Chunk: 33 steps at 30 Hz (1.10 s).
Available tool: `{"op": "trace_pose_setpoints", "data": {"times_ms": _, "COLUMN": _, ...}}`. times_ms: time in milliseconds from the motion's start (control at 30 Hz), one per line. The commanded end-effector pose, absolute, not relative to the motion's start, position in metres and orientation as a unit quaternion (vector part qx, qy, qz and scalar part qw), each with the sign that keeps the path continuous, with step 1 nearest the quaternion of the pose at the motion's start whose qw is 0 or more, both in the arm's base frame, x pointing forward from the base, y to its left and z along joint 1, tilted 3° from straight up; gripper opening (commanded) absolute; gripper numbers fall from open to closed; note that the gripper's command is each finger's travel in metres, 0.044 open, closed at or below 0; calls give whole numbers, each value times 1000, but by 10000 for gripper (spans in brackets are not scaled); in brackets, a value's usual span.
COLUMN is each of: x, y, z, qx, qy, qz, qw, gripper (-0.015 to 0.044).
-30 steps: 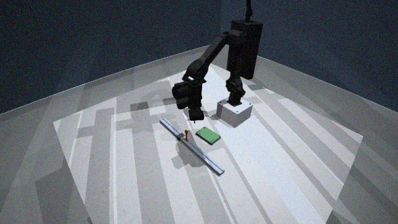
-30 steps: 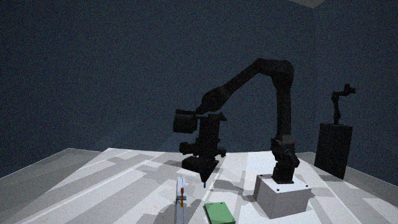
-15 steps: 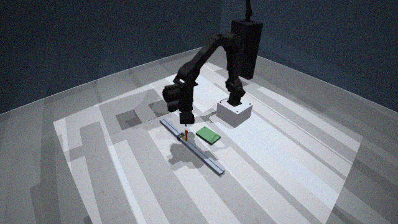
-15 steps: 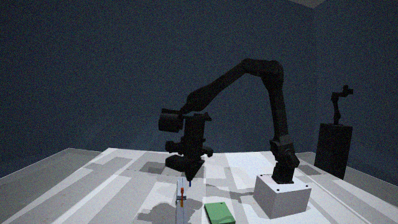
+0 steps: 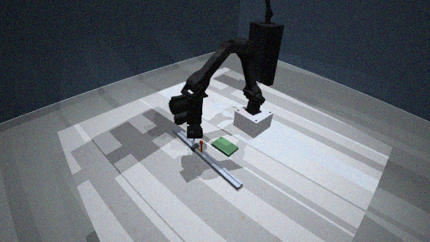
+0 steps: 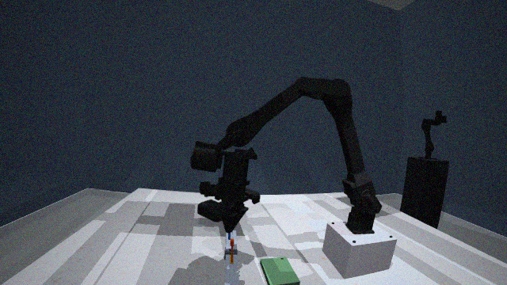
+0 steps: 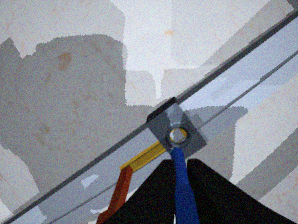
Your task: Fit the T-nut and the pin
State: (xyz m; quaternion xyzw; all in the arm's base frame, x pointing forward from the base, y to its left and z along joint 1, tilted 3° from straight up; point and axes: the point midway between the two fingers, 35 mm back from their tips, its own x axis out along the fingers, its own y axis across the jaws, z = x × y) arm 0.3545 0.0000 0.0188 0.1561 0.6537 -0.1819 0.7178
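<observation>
One blue pin: bracket hole visible only in wrist view

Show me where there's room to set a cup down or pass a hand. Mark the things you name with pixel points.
In the top view, room shows left of the rail [image 5: 223,171] [image 6: 231,275] [image 7: 100,172], on the side away from the tray [image 5: 225,146] [image 6: 279,271], and right of the tray, before the white base [image 5: 252,126] [image 6: 337,253]. Crowded: gripper [image 5: 195,138] [image 6: 228,233] [image 7: 180,169], pin [image 5: 193,139] [image 6: 229,236] [image 7: 185,190], bracket [image 5: 195,146] [image 6: 226,251] [image 7: 165,125] and orange handle [image 5: 201,145] [image 6: 232,244] [image 7: 120,190].
</observation>
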Motion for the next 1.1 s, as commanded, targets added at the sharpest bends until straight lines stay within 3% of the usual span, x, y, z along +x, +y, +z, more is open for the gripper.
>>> {"op": "trace_pose_setpoints", "data": {"times_ms": 0, "x": 347, "y": -2, "z": 2, "qx": 154, "qy": 657, "qz": -185, "qw": 714, "gripper": -150}}
{"op": "trace_pose_setpoints", "data": {"times_ms": 1067, "x": 353, "y": -2, "z": -4, "qx": 154, "qy": 657, "qz": -185, "qw": 714, "gripper": -150}}
